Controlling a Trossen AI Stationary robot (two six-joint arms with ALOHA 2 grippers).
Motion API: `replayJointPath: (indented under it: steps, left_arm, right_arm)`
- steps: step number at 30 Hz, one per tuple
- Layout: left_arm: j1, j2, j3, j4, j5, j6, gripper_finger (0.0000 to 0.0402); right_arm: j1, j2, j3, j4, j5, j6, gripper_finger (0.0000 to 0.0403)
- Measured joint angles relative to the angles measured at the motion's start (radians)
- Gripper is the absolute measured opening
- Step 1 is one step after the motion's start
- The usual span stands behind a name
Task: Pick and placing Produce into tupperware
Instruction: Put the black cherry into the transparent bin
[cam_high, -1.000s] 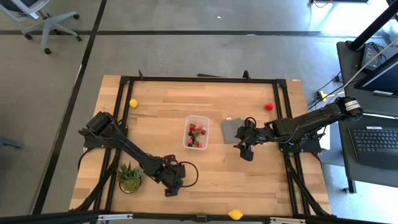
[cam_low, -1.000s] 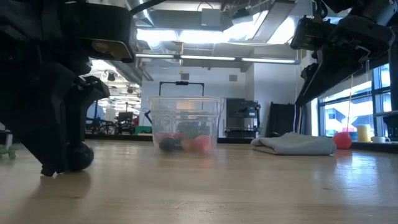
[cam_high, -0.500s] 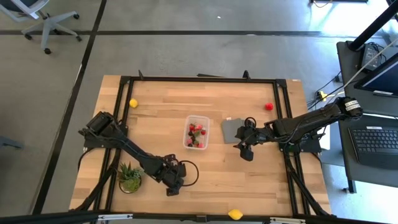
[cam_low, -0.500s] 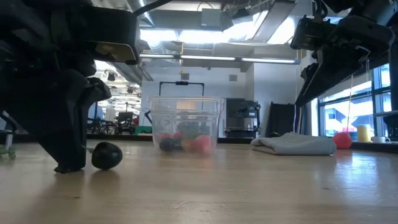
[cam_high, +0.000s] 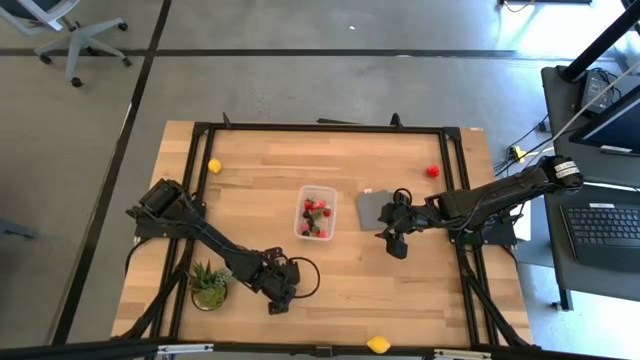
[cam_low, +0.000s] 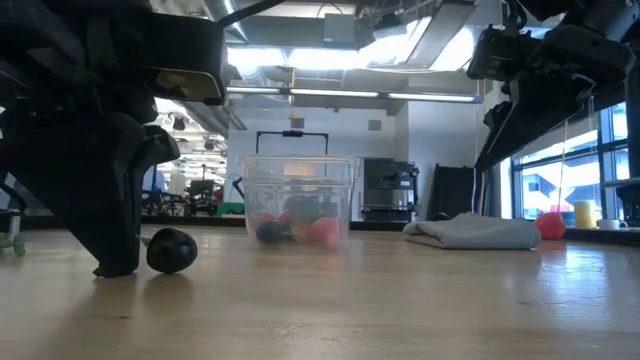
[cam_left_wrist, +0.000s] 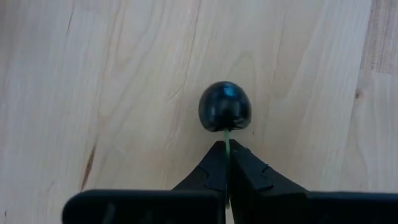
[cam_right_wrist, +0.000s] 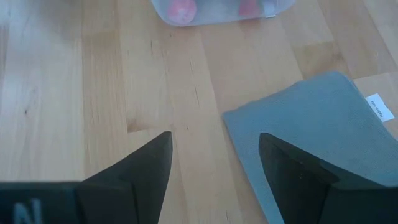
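Rolled clear, dark berry (cam_left_wrist: 224, 107) apparently stem-pinched by left end effector (cam_left_wrist: 227, 163).

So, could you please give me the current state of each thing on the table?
Left gripper: shut on the dark berry's green stem.
Dark berry: on the wood.
Right gripper: open, empty, above the grey cloth's edge.
Tub: upright, lidless, holding red fruit.
Potted plant: upright.

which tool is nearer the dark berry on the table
Left. The left tool is shut on the green stem of the dark berry, near the table's front edge. The right tool, open, hovers far off by the grey cloth.
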Motion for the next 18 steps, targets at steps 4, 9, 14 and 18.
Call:
replayJointPath:
  steps: [4, 9, 14, 18]
  left_arm:
    - [0.000, 0.000, 0.000, -0.001, -0.001, 0.001, 0.0005]
    - [0.003, -0.001, 0.000, -0.001, 0.013, 0.005, 0.0013]
    - [0.004, -0.004, 0.000, -0.005, 0.021, 0.004, 0.0002]
    - [0.005, -0.014, -0.001, -0.013, 0.028, 0.003, 0.0001]
  right_arm:
    - [0.000, 0.000, 0.000, -0.001, 0.000, -0.001, 0.0242]
    - [0.000, 0.000, 0.000, -0.002, 0.000, -0.001, 0.0242]
    - [0.000, 0.000, 0.000, -0.003, 0.000, -0.001, 0.0242]
    - [0.000, 0.000, 0.000, -0.003, 0.000, -0.001, 0.0242]
